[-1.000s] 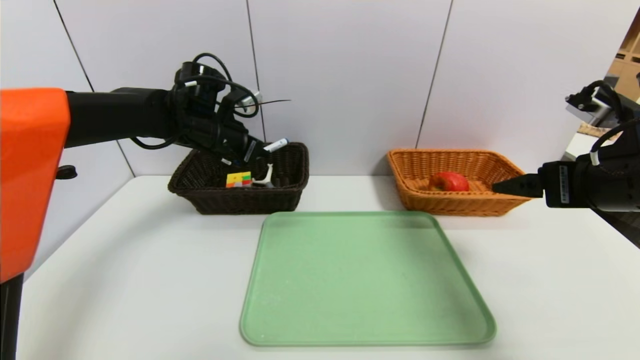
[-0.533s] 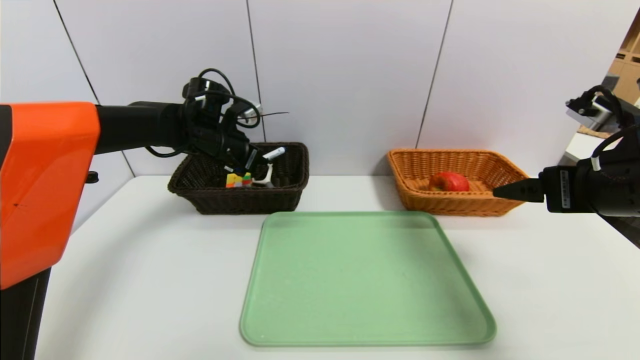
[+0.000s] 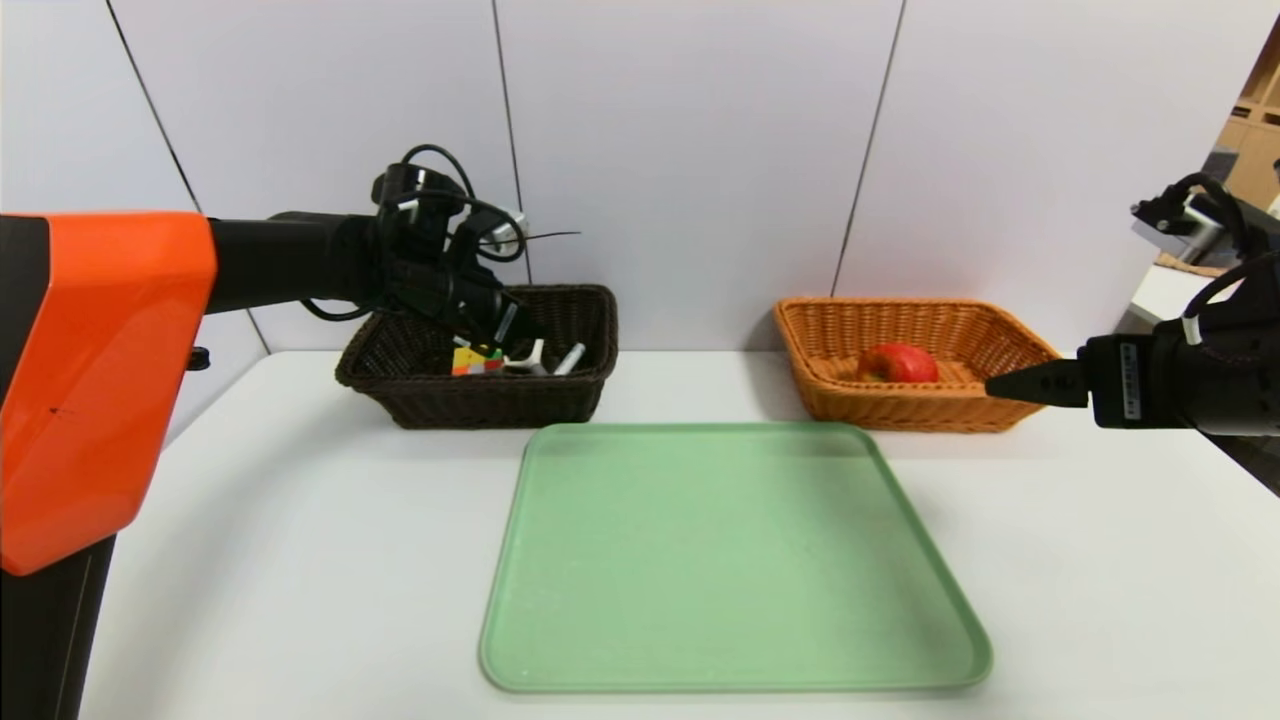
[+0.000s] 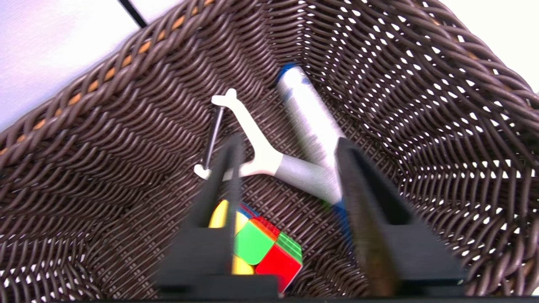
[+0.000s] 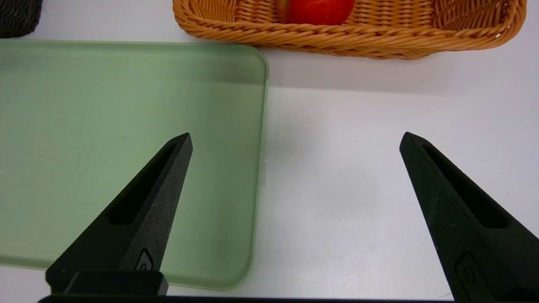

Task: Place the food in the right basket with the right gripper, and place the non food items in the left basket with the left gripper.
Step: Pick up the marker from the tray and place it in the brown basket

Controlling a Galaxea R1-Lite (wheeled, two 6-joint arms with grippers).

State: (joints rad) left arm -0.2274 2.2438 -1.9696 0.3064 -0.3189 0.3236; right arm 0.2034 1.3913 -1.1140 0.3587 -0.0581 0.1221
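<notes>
We see our left gripper point(image 4: 286, 147) open, empty, above the marker point(image 4: 309, 122) inside the dark basket point(image 3: 480, 400); our right gripper point(image 5: 294, 139) hangs wide open.

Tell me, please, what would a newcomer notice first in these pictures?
Probably the big green tray lying bare in the middle of the white table. Next, the left end effector over the dark basket, which holds a colourful cube and a white marker. A red apple sits in the orange basket.

Head cam looks down over table point(image 3: 300, 520); L wrist cam close inside dark basket point(image 4: 421, 105); both share it.
</notes>
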